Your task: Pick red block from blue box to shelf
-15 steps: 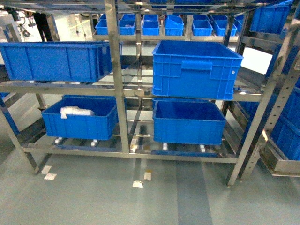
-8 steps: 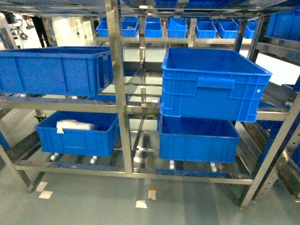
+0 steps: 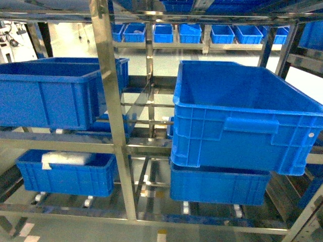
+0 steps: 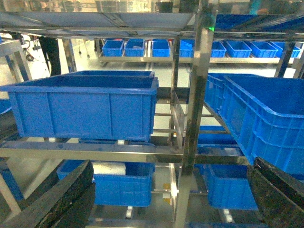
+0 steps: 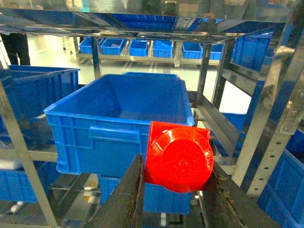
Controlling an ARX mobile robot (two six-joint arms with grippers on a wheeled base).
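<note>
The red block (image 5: pixel 179 156), glossy with its round stud facing the camera, is clamped between the dark fingers of my right gripper (image 5: pixel 175 164) in the right wrist view. It hangs in front of the steel shelf (image 5: pixel 209 61), near a dark blue crate (image 5: pixel 118 123) on the middle tier. My left gripper (image 4: pixel 172 166) is open and empty, its fingers (image 4: pixel 71 194) spread wide before the shelf upright (image 4: pixel 194 95). The head view shows the shelf (image 3: pixel 108 101) but neither gripper. The blue box is out of view.
Dark blue ribbed crates sit on the shelf tiers: a large one on the right (image 3: pixel 242 116), one on the left (image 3: pixel 50 96), and two below (image 3: pixel 217 186). The lower left crate (image 3: pixel 65 179) holds a white bundle (image 3: pixel 65 159). Small crates (image 3: pixel 192 33) line a far rack.
The head view has closed in on the shelf. The crates loom larger, and the floor with its tape marks has almost dropped out of the frame.
</note>
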